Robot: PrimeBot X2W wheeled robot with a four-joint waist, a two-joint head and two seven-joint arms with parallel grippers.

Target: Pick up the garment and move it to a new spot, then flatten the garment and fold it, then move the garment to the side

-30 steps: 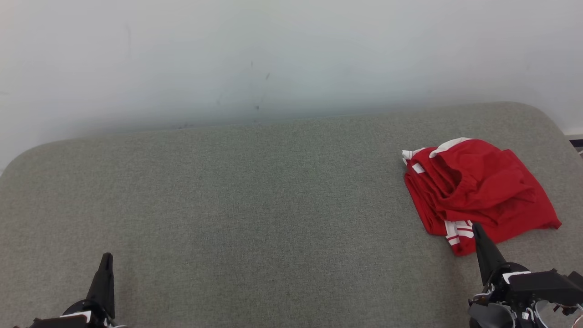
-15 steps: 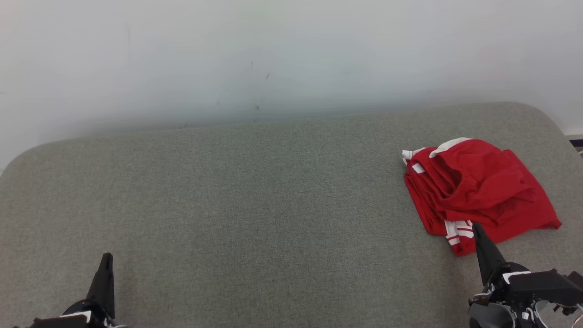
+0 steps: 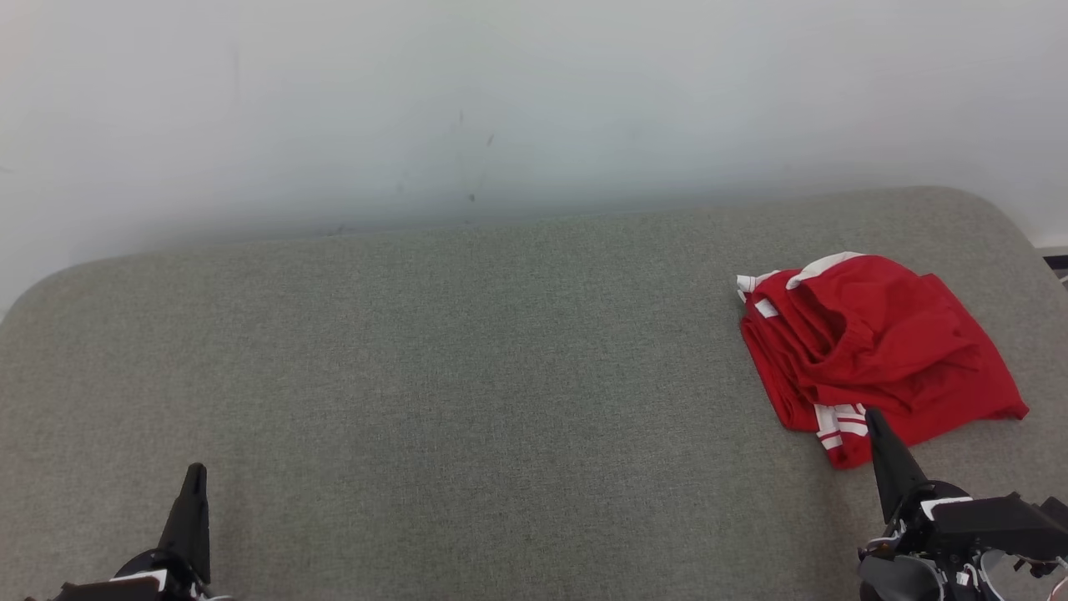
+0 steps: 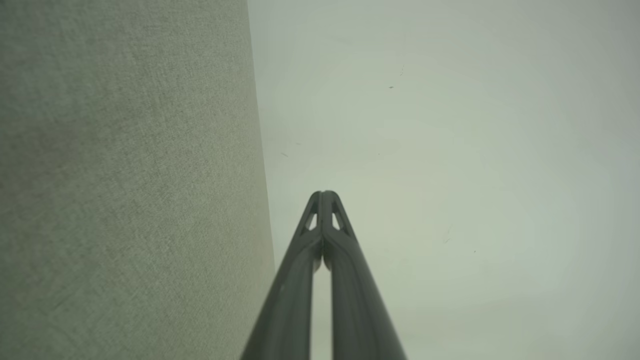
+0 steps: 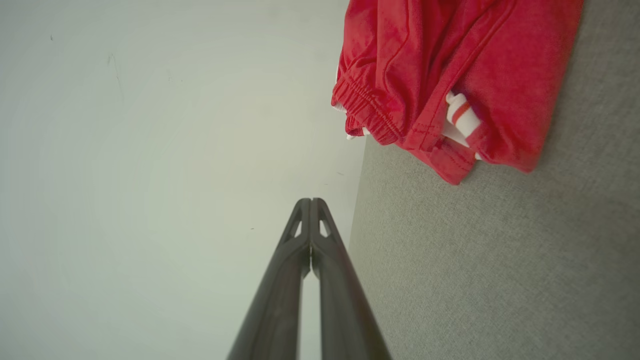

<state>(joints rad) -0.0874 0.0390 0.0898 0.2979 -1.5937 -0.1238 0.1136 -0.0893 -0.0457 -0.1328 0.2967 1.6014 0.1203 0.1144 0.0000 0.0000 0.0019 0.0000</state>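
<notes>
The garment (image 3: 876,351), red shorts with white striped trim, lies folded in a loose heap at the right end of the grey padded surface (image 3: 467,376). Its elastic waistband and a striped edge show in the right wrist view, where the garment (image 5: 450,70) fills the upper right. My right gripper (image 3: 873,415) is shut and empty, its tip just in front of the garment's near edge. From the wrist, the right gripper (image 5: 310,200) has its fingers pressed together. My left gripper (image 3: 196,469) stands shut and empty at the lower left, far from the garment; the left gripper (image 4: 324,192) shows closed tips.
A pale wall (image 3: 501,100) rises directly behind the padded surface. The surface's rounded corners curve away at the far left and far right. A wide stretch of grey fabric lies between the two grippers.
</notes>
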